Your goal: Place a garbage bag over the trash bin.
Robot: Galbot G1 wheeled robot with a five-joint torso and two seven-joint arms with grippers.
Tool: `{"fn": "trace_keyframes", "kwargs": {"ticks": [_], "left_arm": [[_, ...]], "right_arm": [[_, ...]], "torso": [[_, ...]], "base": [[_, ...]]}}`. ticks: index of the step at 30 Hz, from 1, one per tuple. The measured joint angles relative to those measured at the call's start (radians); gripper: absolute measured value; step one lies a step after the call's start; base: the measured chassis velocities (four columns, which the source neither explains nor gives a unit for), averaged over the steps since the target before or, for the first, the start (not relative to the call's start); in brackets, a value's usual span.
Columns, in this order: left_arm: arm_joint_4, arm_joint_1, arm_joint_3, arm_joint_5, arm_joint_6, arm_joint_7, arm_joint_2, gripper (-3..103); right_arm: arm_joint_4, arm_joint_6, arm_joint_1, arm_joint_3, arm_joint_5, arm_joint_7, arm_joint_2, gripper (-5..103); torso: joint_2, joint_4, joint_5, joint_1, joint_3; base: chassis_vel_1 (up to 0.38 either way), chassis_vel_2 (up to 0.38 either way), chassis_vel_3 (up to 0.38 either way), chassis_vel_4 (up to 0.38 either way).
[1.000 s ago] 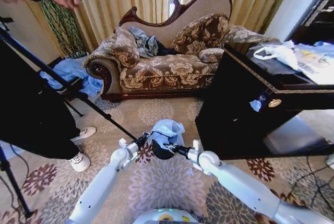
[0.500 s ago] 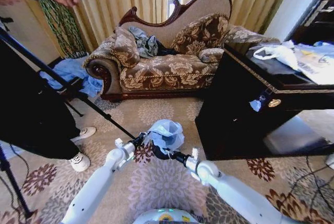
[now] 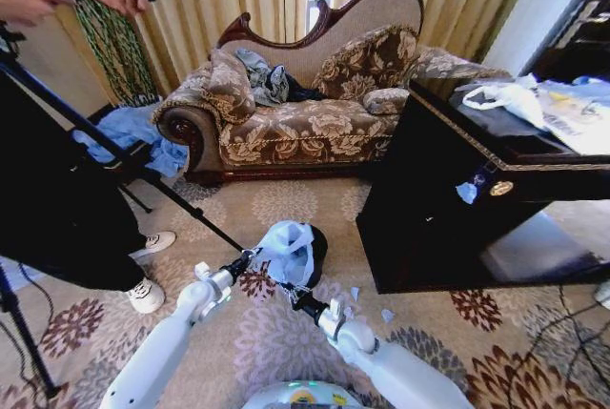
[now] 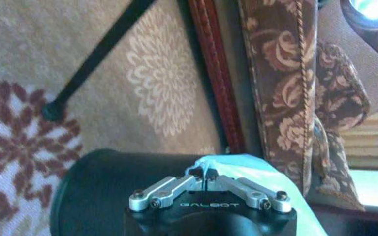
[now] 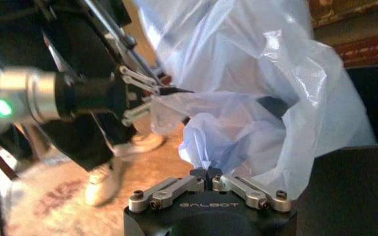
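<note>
Both grippers have drawn back, jaws clamped on the garbage bag (image 3: 289, 253), over floral carpet (image 3: 286, 333) before the sofa (image 3: 305, 123).

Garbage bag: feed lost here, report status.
Both grippers, left and right, shut on garbage bag. Bag spread open above trash bin. Tripod leg nearby.

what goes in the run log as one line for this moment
stage: opening bag at bin | left gripper: shut on garbage bag | right gripper: shut on garbage bag | trash bin: on carpet, rim not covered yet
</note>
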Motion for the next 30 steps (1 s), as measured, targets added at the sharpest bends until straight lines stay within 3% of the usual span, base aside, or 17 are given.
{"fn": "trace_keyframes", "kwargs": {"ticks": [9, 30], "left_arm": [[0.153, -0.151, 0.030, 0.021, 0.001, 0.023, -0.021, 0], [0.334, -0.258, 0.088, 0.117, -0.005, 0.064, -0.092, 0]], "right_arm": [[-0.122, 0.052, 0.023, 0.024, -0.158, -0.021, 0.012, 0], [-0.175, 0.090, 0.023, 0.058, -0.293, -0.044, -0.007, 0]], "torso": [[0.000, -0.0005, 0.0004, 0.000, 0.000], [0.000, -0.0002, 0.0003, 0.000, 0.000]], "base": [[0.000, 0.000, 0.000, 0.000], [0.000, 0.000, 0.000, 0.000]]}}
